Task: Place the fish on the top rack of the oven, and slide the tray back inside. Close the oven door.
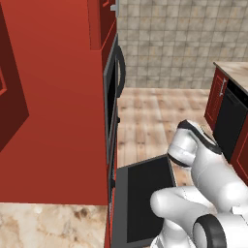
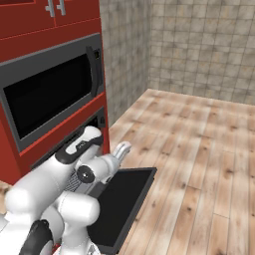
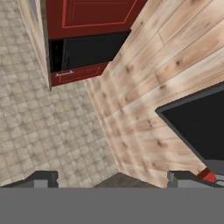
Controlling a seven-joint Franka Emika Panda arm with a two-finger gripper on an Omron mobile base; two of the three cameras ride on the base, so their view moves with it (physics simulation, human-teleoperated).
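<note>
The oven [image 2: 93, 123] is a dark opening in the red cabinetry, under a black glass front with a bowed handle [image 2: 50, 97]. The oven door [image 1: 145, 196] [image 2: 124, 199] hangs open, dropped flat over the wooden floor. One corner of the oven door [image 3: 199, 127] shows in the hand view. My gripper [image 3: 112, 180] is open with nothing between its fingertips [image 3: 41, 179]. It is held above the door's outer edge and points across the floor toward the tiled wall. The fish, the top rack and the tray are hidden behind my arm or out of view.
A black dishwasher panel [image 1: 230, 121] [image 3: 89, 50] sits in red cabinets under a counter on the right. A tiled wall [image 2: 209, 45] closes off the far side. A marble counter [image 1: 48, 225] lies at the lower left. The wooden floor [image 2: 199, 149] beyond the door is open.
</note>
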